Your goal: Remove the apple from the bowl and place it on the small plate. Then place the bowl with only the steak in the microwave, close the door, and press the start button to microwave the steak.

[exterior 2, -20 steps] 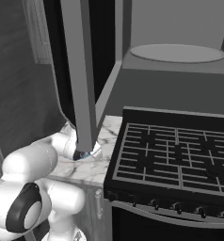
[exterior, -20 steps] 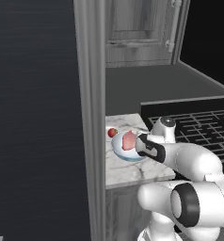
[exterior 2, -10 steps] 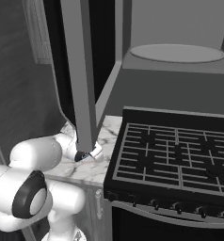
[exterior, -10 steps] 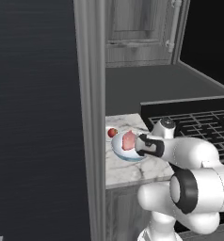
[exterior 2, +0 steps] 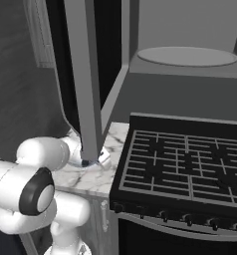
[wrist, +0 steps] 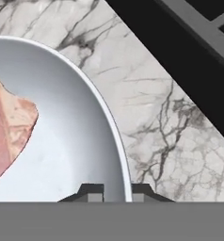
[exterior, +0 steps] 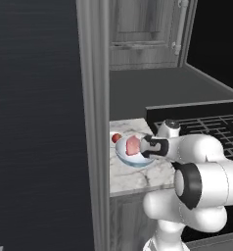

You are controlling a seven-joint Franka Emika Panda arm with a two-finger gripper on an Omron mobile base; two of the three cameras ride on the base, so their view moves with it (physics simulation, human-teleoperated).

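White bowl point(wrist: 62, 136) rim, gripper point(wrist: 117, 192) clamped (seemingly)

text: none legible | labels: none | brands: none | numbers: none | signs: none

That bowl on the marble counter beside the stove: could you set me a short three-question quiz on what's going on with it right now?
1. True or false: the gripper has its two fingers closed on the rim of the bowl, one inside and one outside.
2. What lies in the bowl?
A. the steak alone
B. the apple alone
C. both
3. Fill in: the apple sits outside the bowl, on its ____ side as the left base view shows it.

Key
1. True. In the hand view the rim runs between the fingertips.
2. A. The pink steak is the bowl's one content.
3. Left, away from the stove.
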